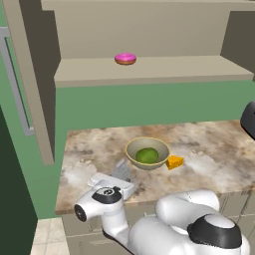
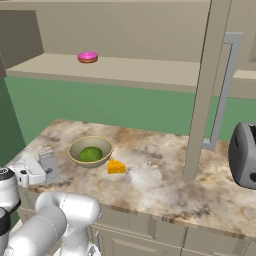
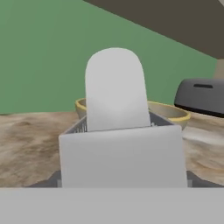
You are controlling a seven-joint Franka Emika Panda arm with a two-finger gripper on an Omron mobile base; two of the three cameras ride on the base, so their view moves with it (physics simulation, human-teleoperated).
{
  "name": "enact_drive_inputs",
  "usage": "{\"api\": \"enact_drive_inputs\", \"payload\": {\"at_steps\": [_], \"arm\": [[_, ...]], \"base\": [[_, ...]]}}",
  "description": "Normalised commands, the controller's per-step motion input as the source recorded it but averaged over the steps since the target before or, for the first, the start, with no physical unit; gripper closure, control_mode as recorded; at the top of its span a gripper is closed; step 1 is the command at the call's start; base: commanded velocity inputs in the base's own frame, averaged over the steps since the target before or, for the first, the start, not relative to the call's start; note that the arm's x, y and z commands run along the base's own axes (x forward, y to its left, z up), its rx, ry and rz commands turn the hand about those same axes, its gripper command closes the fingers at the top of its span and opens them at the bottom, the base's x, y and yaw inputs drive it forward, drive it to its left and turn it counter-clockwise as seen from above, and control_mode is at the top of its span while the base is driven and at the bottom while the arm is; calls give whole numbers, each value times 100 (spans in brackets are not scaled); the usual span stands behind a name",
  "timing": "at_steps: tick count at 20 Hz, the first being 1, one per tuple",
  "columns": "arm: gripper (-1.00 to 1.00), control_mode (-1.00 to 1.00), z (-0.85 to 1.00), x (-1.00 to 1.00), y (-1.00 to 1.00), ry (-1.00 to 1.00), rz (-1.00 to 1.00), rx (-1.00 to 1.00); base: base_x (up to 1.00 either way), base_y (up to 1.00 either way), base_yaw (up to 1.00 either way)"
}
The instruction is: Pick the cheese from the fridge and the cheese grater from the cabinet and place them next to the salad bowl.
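Note:
The cheese grater (image 1: 121, 170) (image 2: 49, 165) stands on the counter's front left, just left of the salad bowl (image 1: 147, 140) (image 2: 90, 138). In the hand view the grater (image 3: 120, 153) is very close, its loop handle upright, with the bowl (image 3: 168, 111) behind it. My gripper (image 1: 118, 177) (image 2: 44, 169) (image 3: 123, 181) is low at the grater, and its dark fingertips (image 3: 194, 180) stand just outside the grater's sides, open. The cheese (image 1: 175, 162) (image 2: 117, 167) lies right of the bowl. The cabinet (image 1: 149, 69) (image 2: 140, 70) hangs open above. The fridge is a dark slab (image 1: 10, 199) at the left.
A pink donut (image 1: 125, 59) (image 2: 87, 57) lies on the cabinet shelf. The cabinet doors (image 1: 35, 84) (image 2: 205, 90) hang open over the counter's ends. A toaster (image 2: 243, 152) (image 1: 248, 119) (image 3: 201, 94) stands at the right. Bare marble lies between the cheese and the toaster.

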Motion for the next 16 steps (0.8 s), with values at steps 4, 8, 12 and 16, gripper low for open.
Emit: {"api": "enact_drive_inputs", "payload": {"at_steps": [4, 8, 12, 16], "arm": [[100, -100, -1, 12, -4, -3, 0, 0], [100, -100, -4, 8, -8, -1, 0, 0], [100, -100, -15, 13, -11, 0, 0, 0], [100, -100, -15, 20, -11, 0, 0, 0]], "base": [[0, 0, 0], [0, 0, 0], [0, 0, 0], [0, 0, 0]]}}
